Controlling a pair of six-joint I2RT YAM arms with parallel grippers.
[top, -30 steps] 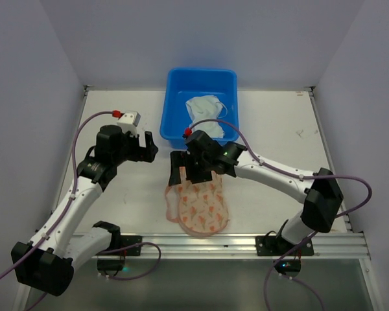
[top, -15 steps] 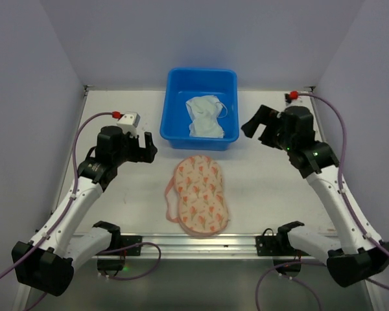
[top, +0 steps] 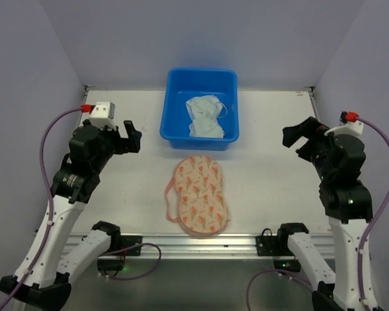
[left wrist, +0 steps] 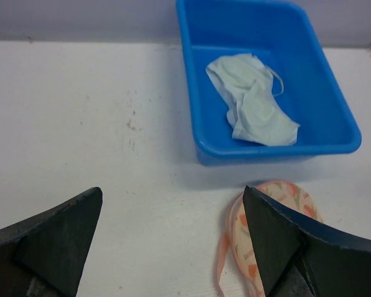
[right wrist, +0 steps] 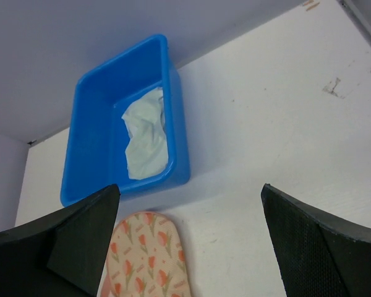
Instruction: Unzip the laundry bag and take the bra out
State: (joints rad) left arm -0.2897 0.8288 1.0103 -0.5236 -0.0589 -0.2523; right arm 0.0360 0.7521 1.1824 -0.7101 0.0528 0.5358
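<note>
The cream, orange-printed laundry bag (top: 198, 194) lies flat on the table in front of the blue tub; its far end shows in the left wrist view (left wrist: 269, 204) and the right wrist view (right wrist: 145, 257). Its pink zipper edging hangs loose along its left side. The pale mint-white bra (top: 205, 116) lies crumpled inside the tub (top: 172, 103), also in the left wrist view (left wrist: 253, 108) and the right wrist view (right wrist: 145, 133). My left gripper (top: 131, 137) is open and empty, raised left of the tub. My right gripper (top: 297, 137) is open and empty, raised at the right.
The blue plastic tub stands at the back middle of the white table (top: 272, 175), seen too in the left wrist view (left wrist: 340, 111) and the right wrist view (right wrist: 80, 148). White walls enclose the table on three sides. A metal rail (top: 201, 243) runs along the near edge.
My right arm has let go of the laundry bag, swung away to the right and pulled back upward. My left arm has also lifted and drawn back to the left. The bag lies still.
</note>
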